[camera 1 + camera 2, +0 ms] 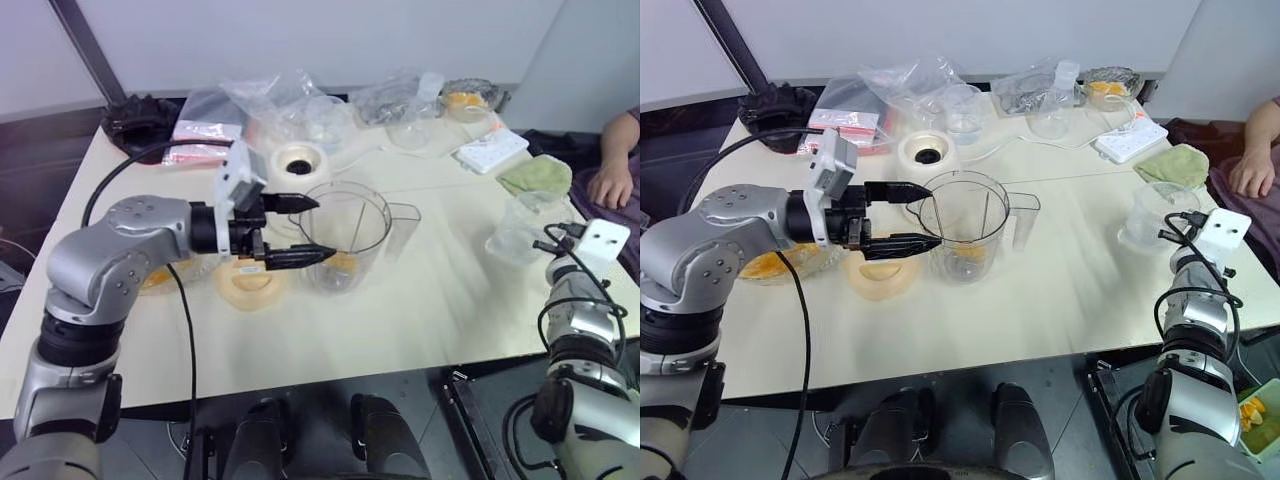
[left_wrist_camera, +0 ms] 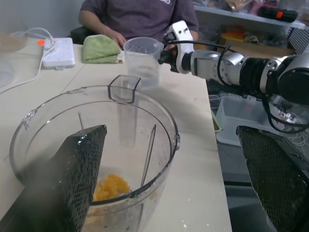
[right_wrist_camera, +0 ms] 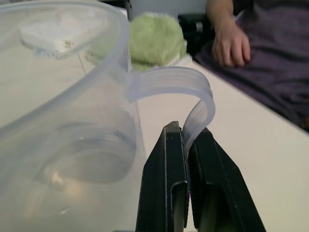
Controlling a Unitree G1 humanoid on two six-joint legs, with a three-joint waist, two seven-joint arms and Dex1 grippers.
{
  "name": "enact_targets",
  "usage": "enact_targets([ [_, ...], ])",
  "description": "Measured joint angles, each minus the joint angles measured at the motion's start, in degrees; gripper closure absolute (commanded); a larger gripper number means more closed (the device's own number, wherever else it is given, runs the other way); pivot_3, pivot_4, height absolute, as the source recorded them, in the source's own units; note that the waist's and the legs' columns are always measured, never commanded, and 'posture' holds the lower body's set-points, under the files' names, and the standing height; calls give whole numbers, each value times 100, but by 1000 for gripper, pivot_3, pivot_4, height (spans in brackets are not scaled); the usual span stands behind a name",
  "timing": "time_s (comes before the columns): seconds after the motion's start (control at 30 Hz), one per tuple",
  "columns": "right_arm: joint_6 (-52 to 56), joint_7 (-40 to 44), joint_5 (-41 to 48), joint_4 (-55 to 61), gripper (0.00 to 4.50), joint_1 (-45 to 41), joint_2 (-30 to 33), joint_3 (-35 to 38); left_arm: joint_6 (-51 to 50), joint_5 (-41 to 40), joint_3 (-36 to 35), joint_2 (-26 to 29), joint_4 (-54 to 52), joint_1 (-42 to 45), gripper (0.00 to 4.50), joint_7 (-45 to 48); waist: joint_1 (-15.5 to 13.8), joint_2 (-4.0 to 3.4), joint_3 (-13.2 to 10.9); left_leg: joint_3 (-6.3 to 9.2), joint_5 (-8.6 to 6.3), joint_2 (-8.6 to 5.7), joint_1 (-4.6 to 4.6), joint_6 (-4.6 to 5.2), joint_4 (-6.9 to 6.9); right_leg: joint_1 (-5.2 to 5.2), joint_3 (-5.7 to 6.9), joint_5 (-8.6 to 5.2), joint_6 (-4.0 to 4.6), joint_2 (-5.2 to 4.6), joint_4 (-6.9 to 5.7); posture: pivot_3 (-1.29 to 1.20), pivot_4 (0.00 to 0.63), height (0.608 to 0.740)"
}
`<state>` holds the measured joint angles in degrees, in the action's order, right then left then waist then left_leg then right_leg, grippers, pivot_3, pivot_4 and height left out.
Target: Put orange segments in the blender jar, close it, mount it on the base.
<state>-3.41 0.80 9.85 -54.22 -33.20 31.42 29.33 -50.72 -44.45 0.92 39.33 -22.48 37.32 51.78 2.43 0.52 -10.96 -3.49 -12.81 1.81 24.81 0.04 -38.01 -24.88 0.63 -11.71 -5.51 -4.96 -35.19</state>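
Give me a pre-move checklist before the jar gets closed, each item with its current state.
1. Orange segments in the blender jar: ok, an orange heap lies at its bottom.
2. Jar upright on the table: ok.
3. Left gripper open: ok, its fingers straddle the near side of the jar's rim without clamping it.
4. Jar mouth closed: not ok, nothing covers it.
5. Right gripper free: not ok, it is shut on the handle of the clear cup near the table's right edge.
6. Base reachable: ok, it stands just behind the jar, socket up.
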Motion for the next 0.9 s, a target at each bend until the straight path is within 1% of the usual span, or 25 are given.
enact_targets([
  [0.27, -168, -9, 60, -252, 4478, -49, 5, -26, -10, -4, -2, -1, -27, -59, 0, -93, 9, 1, 0, 1, 0, 2, -12, 0, 0, 11, -24, 0, 0, 21, 3, 0, 150, 740],
  [0.37, -198, -5, 61, -289, 3558, -47, 10, -33, -9, -3, -2, -2, -26, -59, 0, -103, 5, 1, 0, 1, 0, 2, -26, 0, 1, 24, -28, -1, 0, 23, 5, 0, 150, 740],
  [0.43, -199, -34, 64, -332, 2592, -21, 36, -28, -5, -1, -1, -2, -25, -59, 0, -101, 8, 2, 0, 1, 0, 2, -31, 0, 1, 28, -29, -1, 1, 23, 6, 0, 150, 740],
  [0.5, -199, -51, 64, -338, 1491, 39, 74, -28, -1, 0, -1, -4, -24, -59, 0, -99, 10, 2, 0, 0, 0, 1, -33, 0, 1, 29, -33, -1, 1, 24, 6, 0, 150, 740],
  [0.53, -199, -50, 66, -338, 864, 79, 87, -26, 1, 2, 0, -5, -24, -59, 0, -99, 10, 3, 0, 1, 0, 2, -35, 0, 1, 30, -33, -1, 1, 25, 6, 0, 150, 740],
  [0.6, -199, -36, 74, -338, 26, 171, 95, -24, 4, 3, 0, -11, -23, -59, 0, -100, 25, 3, 0, 0, 0, 2, -37, 0, 2, 30, -35, -1, 1, 26, 6, 0, 150, 740],
  [0.77, -194, -43, 113, -280, 26, 379, 93, -42, 5, 4, 2, -15, -24, -60, 0, -107, 17, 3, 0, 0, 0, 2, -39, 0, 3, 31, -37, -1, 1, 27, 5, 0, 150, 740],
  [0.9, -178, -71, 119, 88, 26, 647, 62, -89, 5, 4, 0, -12, -25, -74, 0, -117, 3, 3, 0, 1, -1, 2, -38, 0, 3, 31, -39, -1, 0, 27, 6, 0, 150, 740],
])
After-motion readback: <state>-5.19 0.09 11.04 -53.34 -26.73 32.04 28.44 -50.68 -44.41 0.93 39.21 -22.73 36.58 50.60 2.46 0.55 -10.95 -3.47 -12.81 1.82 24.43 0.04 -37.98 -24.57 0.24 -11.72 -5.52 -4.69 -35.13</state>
